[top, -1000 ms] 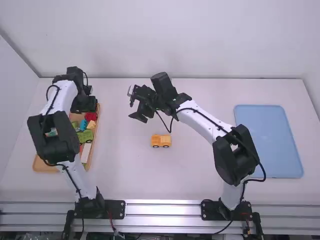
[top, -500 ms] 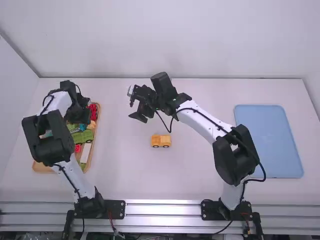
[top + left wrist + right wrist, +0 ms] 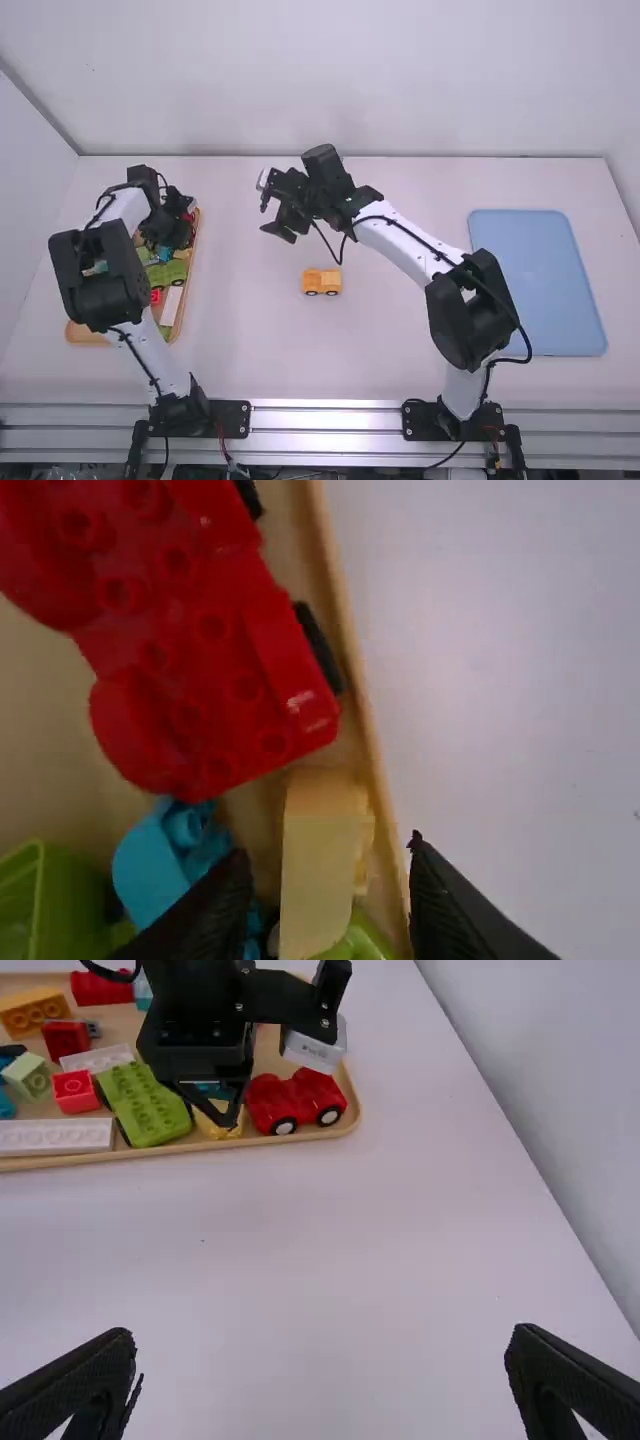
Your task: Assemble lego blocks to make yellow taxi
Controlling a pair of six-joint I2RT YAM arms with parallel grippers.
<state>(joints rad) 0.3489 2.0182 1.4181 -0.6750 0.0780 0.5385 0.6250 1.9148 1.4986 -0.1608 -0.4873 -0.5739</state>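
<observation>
Left pincer (image 3: 329, 850) parted, empty | moved nearer red car (image 3: 205, 650) | yellow block (image 3: 315, 880) beside car: likely next piece | right pincer (image 3: 322, 1334) wide, empty

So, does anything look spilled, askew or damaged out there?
Nothing stands out. The yellow wheeled base sits level on the table. The red car lies inside the tray, and so does the yellow block between the left gripper's open fingers. I see no damage on them.
</observation>
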